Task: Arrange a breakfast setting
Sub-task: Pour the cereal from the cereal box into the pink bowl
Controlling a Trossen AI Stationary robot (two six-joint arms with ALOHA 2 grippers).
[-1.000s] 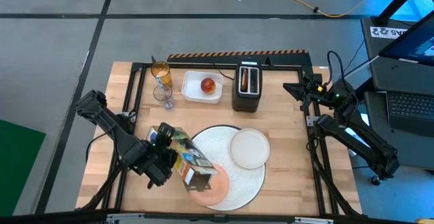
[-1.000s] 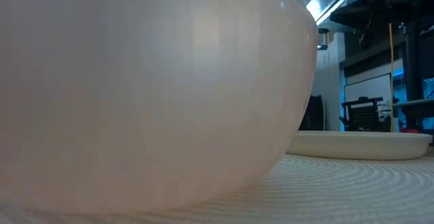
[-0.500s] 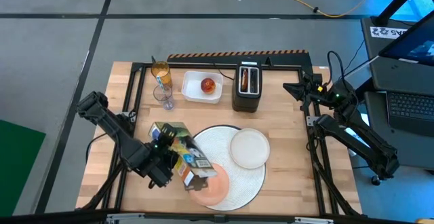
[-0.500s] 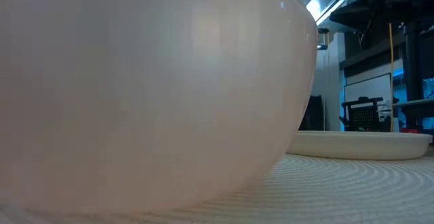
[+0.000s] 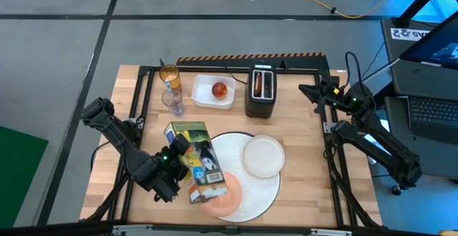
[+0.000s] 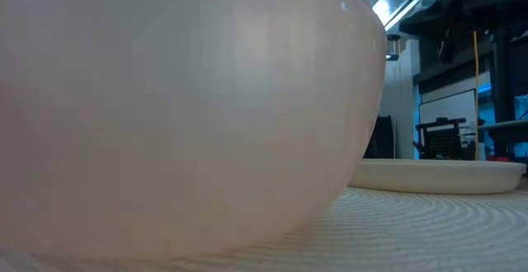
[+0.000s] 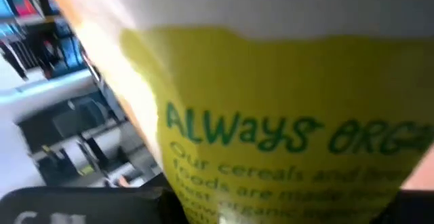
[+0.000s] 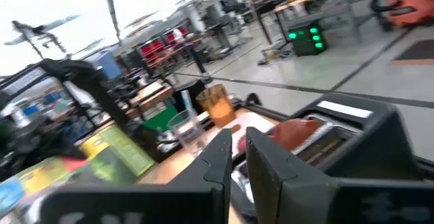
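- Wooden table (image 5: pixel 300 132) under the overhead camera is carrying my half-laid breakfast: the white placemat (image 5: pixel 266 186) is lying at the near middle, with the orange bowl (image 5: pixel 227 197) on its near-left part and the pale plate (image 5: pixel 263 155) on its right part.
- I am holding the cereal box (image 5: pixel 195 163) in the left gripper (image 5: pixel 174 166), clamped on the box's left side, just beside the bowl, its lower end overlapping the rim.
- I am judging the box light and thin-walled, likely to dent under a hard squeeze; taking it across the narrow sides near mid-height seems safest.
- The bowl is looking smooth and rigid, best nudged by the rim.
- Compared with a second ago, the box is still tilted but has turned its broad printed face to the overhead camera; its lower end is still over the bowl's edge.
- My right gripper (image 8: pixel 234 157) is waiting closed and empty at the far right, near the toaster (image 5: pixel 260 89); the apple (image 5: pixel 220 89) is sitting in the tray (image 5: pixel 200 96).
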